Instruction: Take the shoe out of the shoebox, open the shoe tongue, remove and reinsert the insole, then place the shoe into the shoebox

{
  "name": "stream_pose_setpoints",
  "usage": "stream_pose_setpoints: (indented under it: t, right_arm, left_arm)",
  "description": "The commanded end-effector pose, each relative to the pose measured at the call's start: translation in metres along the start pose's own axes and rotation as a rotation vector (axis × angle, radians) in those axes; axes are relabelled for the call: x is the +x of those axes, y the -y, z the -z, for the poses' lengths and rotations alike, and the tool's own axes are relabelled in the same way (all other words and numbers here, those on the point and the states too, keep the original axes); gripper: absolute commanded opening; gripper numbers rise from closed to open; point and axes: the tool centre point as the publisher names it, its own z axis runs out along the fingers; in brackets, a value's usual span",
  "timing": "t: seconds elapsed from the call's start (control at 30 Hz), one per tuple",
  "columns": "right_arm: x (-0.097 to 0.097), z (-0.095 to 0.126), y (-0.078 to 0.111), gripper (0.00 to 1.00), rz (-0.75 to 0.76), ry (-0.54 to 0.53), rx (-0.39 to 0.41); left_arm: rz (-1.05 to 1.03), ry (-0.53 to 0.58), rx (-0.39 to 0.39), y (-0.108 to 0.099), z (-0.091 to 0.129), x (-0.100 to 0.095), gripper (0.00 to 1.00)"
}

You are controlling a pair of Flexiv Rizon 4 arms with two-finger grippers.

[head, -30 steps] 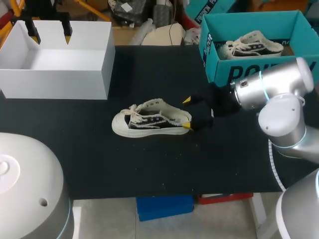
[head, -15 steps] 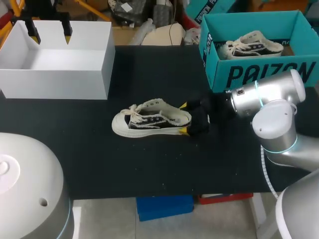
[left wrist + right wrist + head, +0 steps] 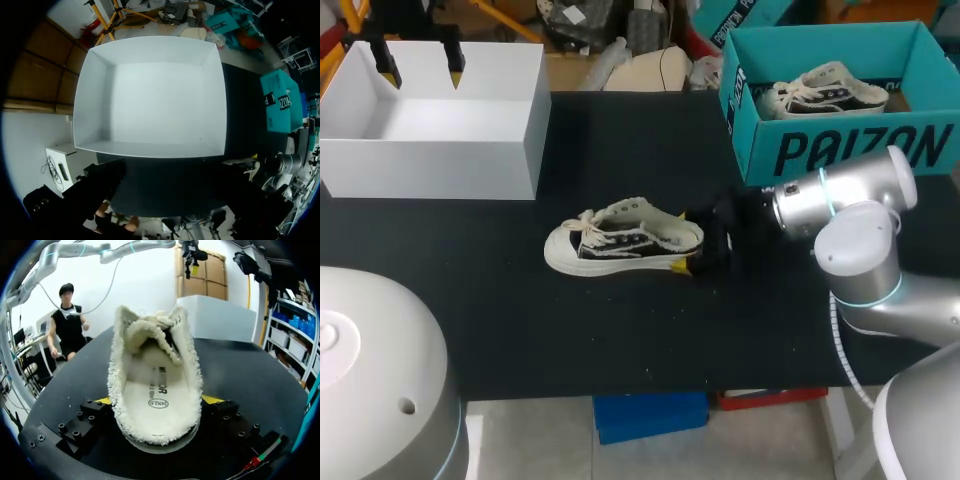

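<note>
A cream and black sneaker lies on its sole at the middle of the black table, toe pointing left. My right gripper has come in from the right and straddles its heel. In the right wrist view the fleece-lined shoe fills the gap between the yellow fingertips, which stand wide apart right beside it; the jaws look open. The teal shoebox stands at the back right with a second sneaker inside. My left gripper hangs open over the white box.
The white box at the back left is open-topped with nothing in it. The teal shoebox shows beyond it in the left wrist view. Bare black tabletop lies in front of the sneaker.
My right gripper came down and a little left until its fingers came round the sneaker's heel, and the fingers have drawn in slightly. The shoe and the left arm stayed put.
</note>
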Motion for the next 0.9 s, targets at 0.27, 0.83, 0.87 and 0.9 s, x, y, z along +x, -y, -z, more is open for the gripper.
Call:
stream_pose_setpoints:
  t: [0.27,0.83,0.87,0.9]
  right_arm:
    - [-0.001,-0.004,0.003,0.00,0.002,0.001,-0.013]
    - [-0.001,-0.004,0.003,0.00,0.002,0.001,-0.013]
    - [-0.001,-0.004,0.003,0.00,0.002,0.001,-0.013]
    - [-0.001,-0.004,0.003,0.00,0.002,0.001,-0.013]
  left_arm:
    - [0.002,0.002,-0.001,-0.001,0.001,0.001,1.00]
    - [0.181,-0.007,0.086,-0.075,0.000,0.134,1.00]
    - [0.160,-0.007,0.074,-0.084,-0.003,0.143,1.00]
    - [0.140,-0.009,0.064,-0.093,-0.007,0.152,1.00]
